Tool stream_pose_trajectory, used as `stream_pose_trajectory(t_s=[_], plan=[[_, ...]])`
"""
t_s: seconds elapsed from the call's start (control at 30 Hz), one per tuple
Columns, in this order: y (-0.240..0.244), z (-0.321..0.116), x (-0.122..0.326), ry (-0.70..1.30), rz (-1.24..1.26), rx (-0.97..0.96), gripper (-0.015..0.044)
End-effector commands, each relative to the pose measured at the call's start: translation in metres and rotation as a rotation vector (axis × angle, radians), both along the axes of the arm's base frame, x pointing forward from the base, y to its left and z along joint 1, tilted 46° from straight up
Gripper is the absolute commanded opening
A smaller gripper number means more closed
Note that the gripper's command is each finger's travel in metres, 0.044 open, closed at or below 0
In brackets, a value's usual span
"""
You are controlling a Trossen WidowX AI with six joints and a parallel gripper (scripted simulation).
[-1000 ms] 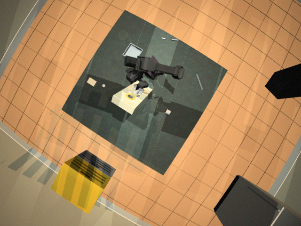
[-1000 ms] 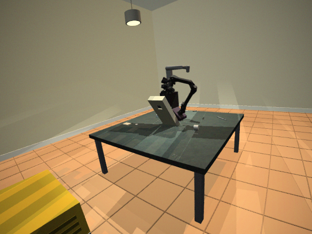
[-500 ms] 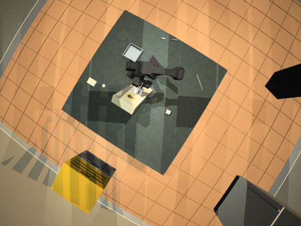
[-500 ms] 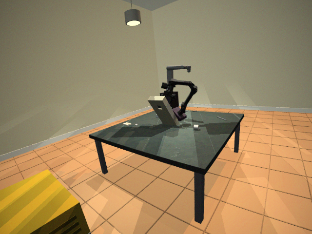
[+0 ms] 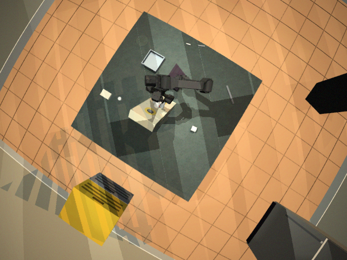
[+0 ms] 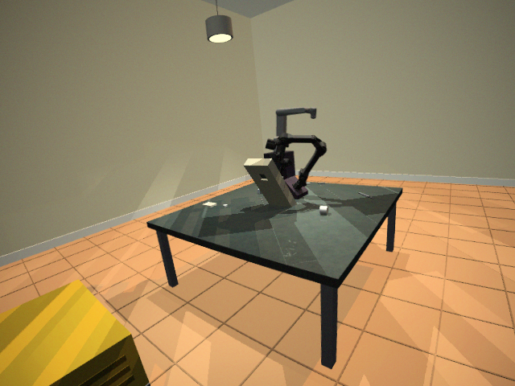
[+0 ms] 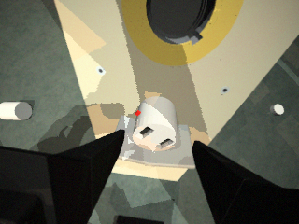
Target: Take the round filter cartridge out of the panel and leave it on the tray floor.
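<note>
The cartridge [image 7: 156, 122] [image 5: 157, 104], a white cylinder with two dark slots and a small red mark, is outside the socket. It rests on a grey, see-through plate [image 7: 185, 150] at the low end of the leaning cream panel [image 5: 140, 118] [image 6: 275, 184] [image 7: 93, 28]. The panel's yellow-ringed socket [image 7: 179, 20] [image 5: 150, 111] is dark and empty. My gripper [image 7: 159, 139] is open, its fingertips apart on either side of the cartridge in the wrist view; contact cannot be told. The grey tray [image 5: 153, 60] lies apart from the panel and looks empty.
A white cylinder [image 5: 193, 129] [image 6: 323, 210] [image 7: 15, 111] lies to one side of the panel. A small white round piece [image 5: 119, 98] [image 7: 277, 109] and a pale block [image 5: 105, 94] are on the other side. A thin rod [image 5: 229, 94] lies near a table edge.
</note>
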State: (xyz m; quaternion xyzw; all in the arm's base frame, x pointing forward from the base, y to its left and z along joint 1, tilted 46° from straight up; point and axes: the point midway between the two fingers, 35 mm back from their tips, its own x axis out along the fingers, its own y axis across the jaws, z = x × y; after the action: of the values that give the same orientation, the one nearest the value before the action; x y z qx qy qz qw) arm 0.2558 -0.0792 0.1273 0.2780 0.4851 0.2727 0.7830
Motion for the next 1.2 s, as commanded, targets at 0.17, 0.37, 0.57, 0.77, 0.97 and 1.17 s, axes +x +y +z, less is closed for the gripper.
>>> stream_pose_trajectory(t_s=[0.17,0.37,0.57,0.77,0.97,1.17], plan=[[0.013,-0.009,0.005,0.001,-0.001,0.008,0.0305],[0.02,-0.014,0.008,0.0,0.0,0.01,0.0305],[0.017,-0.013,0.008,-0.002,0.002,0.003,0.0246],[0.017,-0.013,0.008,-0.002,0.002,0.003,0.0206],[0.017,-0.013,0.008,-0.002,0.002,0.003,0.0107],[0.01,-0.003,0.019,-0.003,0.001,0.005,0.0]])
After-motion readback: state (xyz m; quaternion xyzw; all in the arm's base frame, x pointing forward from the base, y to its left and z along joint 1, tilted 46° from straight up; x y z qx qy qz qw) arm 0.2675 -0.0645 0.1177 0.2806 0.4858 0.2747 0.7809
